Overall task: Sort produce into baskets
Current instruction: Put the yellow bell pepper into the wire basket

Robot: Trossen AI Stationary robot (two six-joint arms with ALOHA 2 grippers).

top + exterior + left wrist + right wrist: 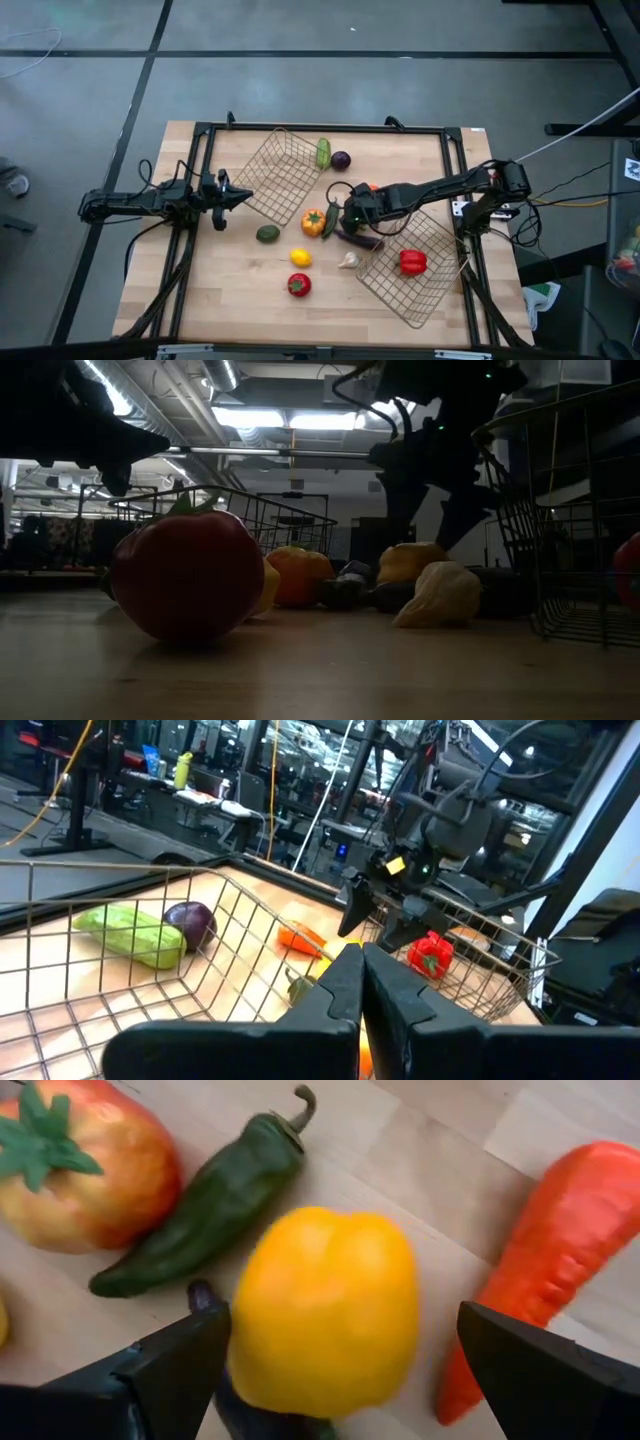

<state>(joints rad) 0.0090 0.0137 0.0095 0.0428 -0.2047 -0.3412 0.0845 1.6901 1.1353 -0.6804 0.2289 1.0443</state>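
While spread wide, right pincer [330,1370] straddles yellow pepper [325,1310].

from my right wrist view the carrot [560,1260] and orange pepper [85,1165] run off the edges, and the yellow pepper [325,1310] covers most of the aubergine [250,1415].

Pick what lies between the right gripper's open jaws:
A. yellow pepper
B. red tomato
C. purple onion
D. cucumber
A: the right wrist view shows the yellow pepper framed by the right gripper, with the carrot and green chilli beside it.
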